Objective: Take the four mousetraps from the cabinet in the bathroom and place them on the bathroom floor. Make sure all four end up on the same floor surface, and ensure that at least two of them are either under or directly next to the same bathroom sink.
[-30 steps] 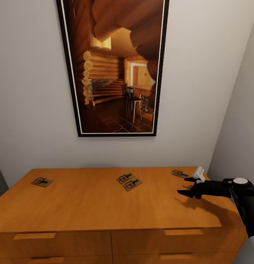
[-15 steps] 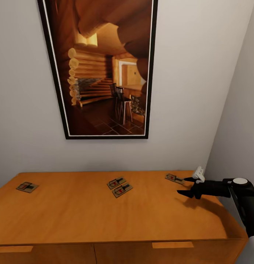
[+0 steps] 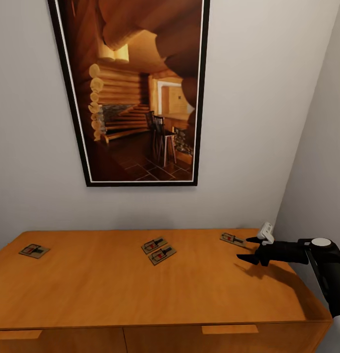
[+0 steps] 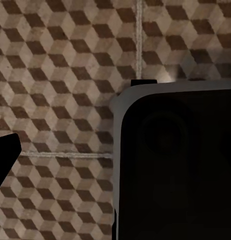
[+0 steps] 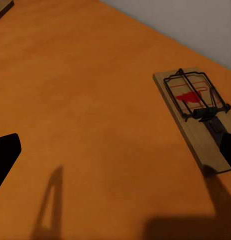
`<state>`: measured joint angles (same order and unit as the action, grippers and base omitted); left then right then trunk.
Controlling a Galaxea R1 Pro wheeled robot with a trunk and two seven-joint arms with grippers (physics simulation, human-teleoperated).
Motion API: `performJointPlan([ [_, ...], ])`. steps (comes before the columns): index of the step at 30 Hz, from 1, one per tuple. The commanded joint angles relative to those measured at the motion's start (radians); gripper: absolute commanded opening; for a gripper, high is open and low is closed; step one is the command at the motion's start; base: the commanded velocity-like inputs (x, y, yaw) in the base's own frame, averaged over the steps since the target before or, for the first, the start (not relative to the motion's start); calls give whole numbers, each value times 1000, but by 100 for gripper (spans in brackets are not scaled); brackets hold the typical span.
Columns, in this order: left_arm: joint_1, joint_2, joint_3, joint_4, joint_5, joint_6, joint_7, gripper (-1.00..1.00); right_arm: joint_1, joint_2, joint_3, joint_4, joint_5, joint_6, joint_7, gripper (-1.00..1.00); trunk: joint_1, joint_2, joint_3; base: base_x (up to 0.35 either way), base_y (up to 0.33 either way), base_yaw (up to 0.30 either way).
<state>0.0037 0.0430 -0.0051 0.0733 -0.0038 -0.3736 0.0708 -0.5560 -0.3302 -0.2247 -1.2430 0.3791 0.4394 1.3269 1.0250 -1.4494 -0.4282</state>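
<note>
One mousetrap (image 3: 232, 239) just beside right claw (image 3: 249, 249) | claw fingers apart; cabinet (image 3: 140, 289) top

A flat rectangular tan wooden mousetrap (image 5: 195, 116) with dark wire parts and a red mark lies on the smooth orange-brown wooden cabinet top (image 5: 90, 115); one black finger (image 5: 228, 149) overlaps its near end; another dark tip (image 5: 4, 157) sits well apart; grey wall (image 5: 195, 25) behind.

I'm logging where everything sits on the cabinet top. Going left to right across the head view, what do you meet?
Left mousetrap → middle pair of mousetraps, lying side by side → right mousetrap → open right gripper, hanging over the cabinet.
</note>
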Motion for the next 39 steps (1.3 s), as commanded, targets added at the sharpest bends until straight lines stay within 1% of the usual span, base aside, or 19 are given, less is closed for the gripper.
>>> performJointPlan([
  [1,-1,0,-1,2,-1,-5,3,100,-1,0,-1,-1,4,10,6,100,0,-1,-1,1,-2,0],
  [39,-1,0,0,2,-1,-5,3,100,-1,2,0,-1,3,10,6,100,0,-1,-1,13,-17,0],
])
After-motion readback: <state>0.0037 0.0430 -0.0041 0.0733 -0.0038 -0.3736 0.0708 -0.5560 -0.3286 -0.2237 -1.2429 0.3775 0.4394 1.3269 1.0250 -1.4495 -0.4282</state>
